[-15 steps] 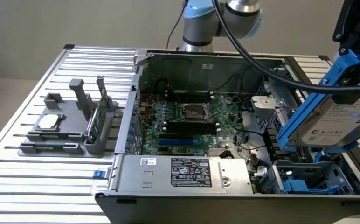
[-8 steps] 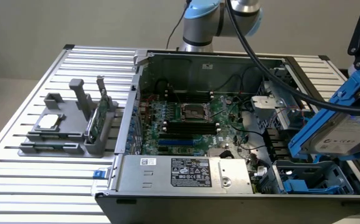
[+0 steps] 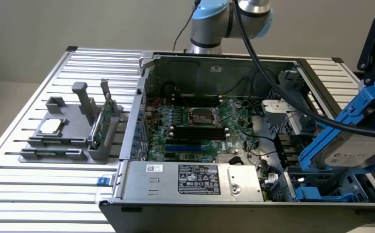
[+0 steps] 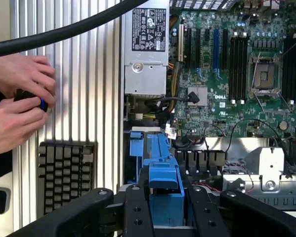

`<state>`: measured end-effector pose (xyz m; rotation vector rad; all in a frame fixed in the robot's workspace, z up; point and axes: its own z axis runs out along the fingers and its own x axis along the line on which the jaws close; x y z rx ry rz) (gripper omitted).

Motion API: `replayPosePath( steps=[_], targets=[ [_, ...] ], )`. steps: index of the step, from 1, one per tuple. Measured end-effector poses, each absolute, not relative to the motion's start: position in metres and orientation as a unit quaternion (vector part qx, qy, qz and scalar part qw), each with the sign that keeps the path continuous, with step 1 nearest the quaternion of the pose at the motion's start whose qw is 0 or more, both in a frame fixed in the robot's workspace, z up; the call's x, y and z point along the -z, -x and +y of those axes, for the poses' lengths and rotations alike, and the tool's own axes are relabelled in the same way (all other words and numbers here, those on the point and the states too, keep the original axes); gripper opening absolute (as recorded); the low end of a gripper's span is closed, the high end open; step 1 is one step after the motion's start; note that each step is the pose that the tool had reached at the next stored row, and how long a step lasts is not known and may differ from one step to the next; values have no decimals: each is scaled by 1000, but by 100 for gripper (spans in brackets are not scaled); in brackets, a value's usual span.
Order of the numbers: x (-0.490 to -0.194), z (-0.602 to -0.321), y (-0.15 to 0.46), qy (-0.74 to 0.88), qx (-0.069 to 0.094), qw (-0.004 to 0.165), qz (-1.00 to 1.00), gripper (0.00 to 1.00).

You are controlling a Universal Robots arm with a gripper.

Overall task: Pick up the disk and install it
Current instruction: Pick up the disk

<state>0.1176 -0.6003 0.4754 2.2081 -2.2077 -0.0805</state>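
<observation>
The arm (image 3: pixel 208 22) rises at the far side of the scene, where a blue-capped joint and a silver link show at the upper edge of the exterior view. From there it reaches over to the exterior view's right, carrying the gripper (image 4: pixel 166 200) on the near side, pointing almost straight down. Its two black fingers (image 4: pixel 136 210) stand parallel and partly closed, one pressed against each side of the blue-framed disk (image 3: pixel 352 145), which hangs tilted beneath the wrist, held off every surface.
</observation>
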Motion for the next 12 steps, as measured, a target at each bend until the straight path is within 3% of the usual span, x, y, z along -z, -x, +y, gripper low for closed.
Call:
replayPosePath(
  steps=[12],
  targets=[
    [-467,-600,-118,-703,26,9,-711,33]
  ],
)
